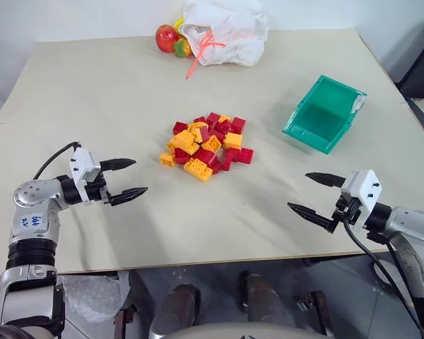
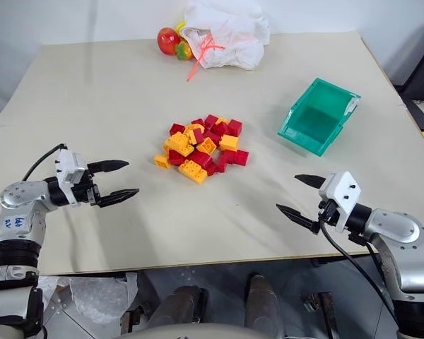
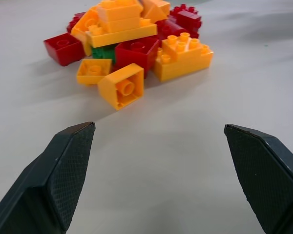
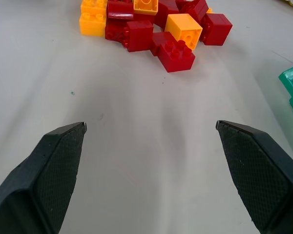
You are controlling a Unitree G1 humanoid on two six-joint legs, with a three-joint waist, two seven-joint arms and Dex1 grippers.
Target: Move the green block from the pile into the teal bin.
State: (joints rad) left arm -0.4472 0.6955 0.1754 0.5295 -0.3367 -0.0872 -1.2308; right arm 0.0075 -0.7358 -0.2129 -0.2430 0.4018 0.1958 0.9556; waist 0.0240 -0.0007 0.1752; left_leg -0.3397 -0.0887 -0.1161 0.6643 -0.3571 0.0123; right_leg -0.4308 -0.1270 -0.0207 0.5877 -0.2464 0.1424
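Bricks heaped mid-surface, both arms hovering apart.
The pile (image 1: 206, 146) is the landmark: the teal bin (image 1: 324, 114) sits to its right, the left gripper (image 1: 131, 179) and right gripper (image 1: 308, 193) flank it nearer the robot, jaws spread, holding nothing.

Tabletop (image 1: 113, 92) is covered in a plain beige surface, a seam line seen running along its left edge. At the far edge a crumpled white cloth bag (image 1: 226, 28) is laid, an orange-pink string (image 1: 201, 53) trailing from it toward the middle. Toy fruit (image 1: 171, 39), red with yellow-green parts, is set touching the bag's left side.
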